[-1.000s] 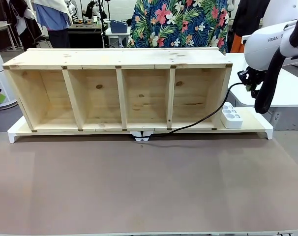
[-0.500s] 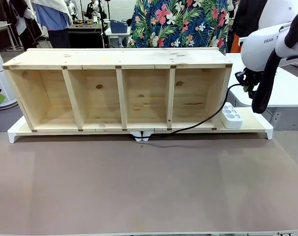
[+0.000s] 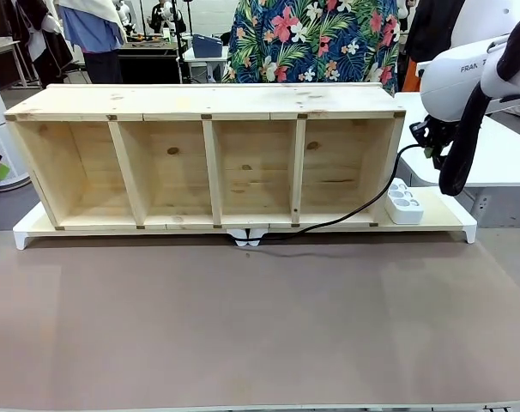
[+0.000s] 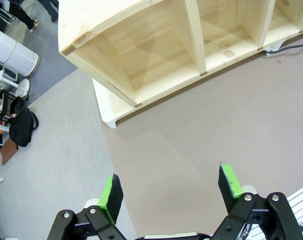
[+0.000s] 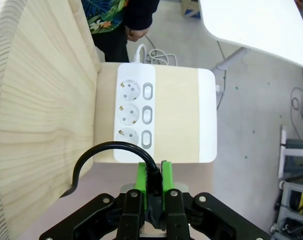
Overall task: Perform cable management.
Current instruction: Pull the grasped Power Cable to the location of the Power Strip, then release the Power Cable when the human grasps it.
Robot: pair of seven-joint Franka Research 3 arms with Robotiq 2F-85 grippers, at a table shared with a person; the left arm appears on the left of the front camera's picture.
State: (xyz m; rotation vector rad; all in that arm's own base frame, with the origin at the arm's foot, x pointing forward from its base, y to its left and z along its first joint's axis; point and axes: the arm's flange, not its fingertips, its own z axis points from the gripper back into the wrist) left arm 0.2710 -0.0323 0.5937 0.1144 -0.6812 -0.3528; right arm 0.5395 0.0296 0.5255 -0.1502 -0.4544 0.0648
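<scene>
The thin black cable [image 3: 346, 215] runs from the white feet at the shelf's front middle along the base, then curves up to my right gripper [image 3: 429, 142], which hangs above the white power strip [image 3: 404, 202]. In the right wrist view my right gripper [image 5: 153, 176] is shut on the cable [image 5: 99, 150] near its plug end, and the cord loops left beside the shelf wall, over the power strip [image 5: 134, 112] with three free sockets. My left gripper [image 4: 171, 187] is open above the brown table, with nothing between its green pads.
A long wooden shelf [image 3: 210, 157] with four open compartments stands on a white base [image 3: 442, 216] across the table's far side. A person in a floral shirt [image 3: 316, 39] stands behind it. A white side table [image 3: 500, 154] is at the right.
My right arm has shifted slightly left with the cable end; the shelf, power strip and the cord's lower run stay in place.
</scene>
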